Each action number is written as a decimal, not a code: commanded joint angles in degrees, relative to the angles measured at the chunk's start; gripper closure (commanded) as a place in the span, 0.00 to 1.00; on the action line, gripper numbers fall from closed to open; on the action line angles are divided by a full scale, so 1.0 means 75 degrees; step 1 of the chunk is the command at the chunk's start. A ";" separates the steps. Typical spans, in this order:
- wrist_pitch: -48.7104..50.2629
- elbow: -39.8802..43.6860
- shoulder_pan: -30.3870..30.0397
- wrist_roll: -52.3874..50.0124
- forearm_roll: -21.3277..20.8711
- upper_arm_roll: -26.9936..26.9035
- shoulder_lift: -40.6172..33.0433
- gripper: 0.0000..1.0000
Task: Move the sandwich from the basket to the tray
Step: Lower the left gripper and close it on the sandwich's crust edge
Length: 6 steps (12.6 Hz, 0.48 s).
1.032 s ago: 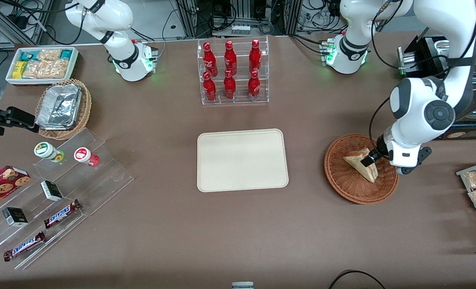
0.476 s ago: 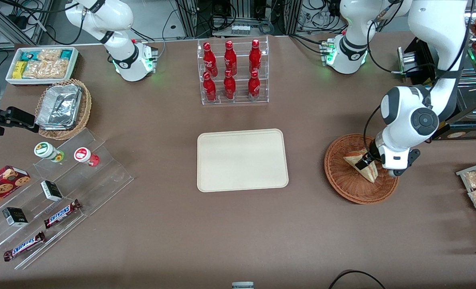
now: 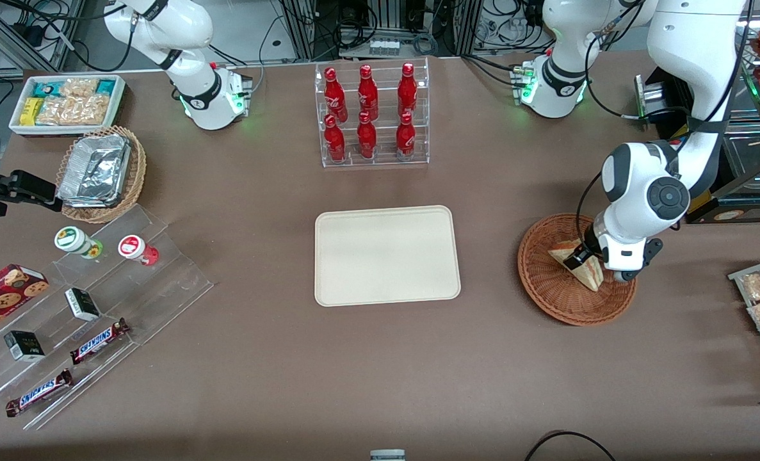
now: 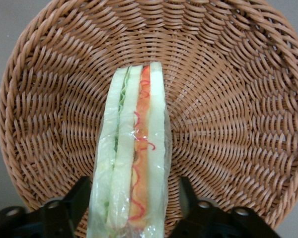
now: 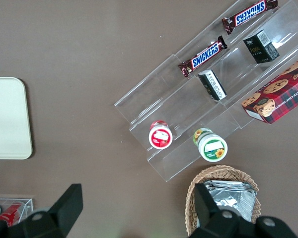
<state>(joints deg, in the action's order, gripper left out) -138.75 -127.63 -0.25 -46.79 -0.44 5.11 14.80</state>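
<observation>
- Straddling the sandwich (image 4: pixel 131 153), the gripper (image 4: pixel 131 210) sits above the basket (image 3: pixel 549 291) rim, one finger (image 4: pixel 77 201) on each bread face, spread about as wide as the wedge.
- Sandwich stands on edge in the basket, filling layers facing the wrist camera.
- Basket sits at the tray's (image 3: pixel 386 256) 3 o'clock in the front view, well apart.

Rough woven wicker basket (image 4: pixel 228 99), glossy clear film over the sandwich (image 4: pixel 134 148) — smooth matt plastic tray (image 3: pixel 386 255)
</observation>
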 commanded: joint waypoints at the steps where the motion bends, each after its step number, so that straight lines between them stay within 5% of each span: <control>1: -0.0028 -0.0163 -0.0025 -0.0113 -0.0059 0.0011 -0.0180 1.00; 6: 0.1095 0.0082 0.0103 -0.0043 -0.0457 0.0139 -0.0637 1.00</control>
<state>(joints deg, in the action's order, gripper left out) -134.31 -127.38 -0.10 -46.72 -2.42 5.39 12.71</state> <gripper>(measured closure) 0.727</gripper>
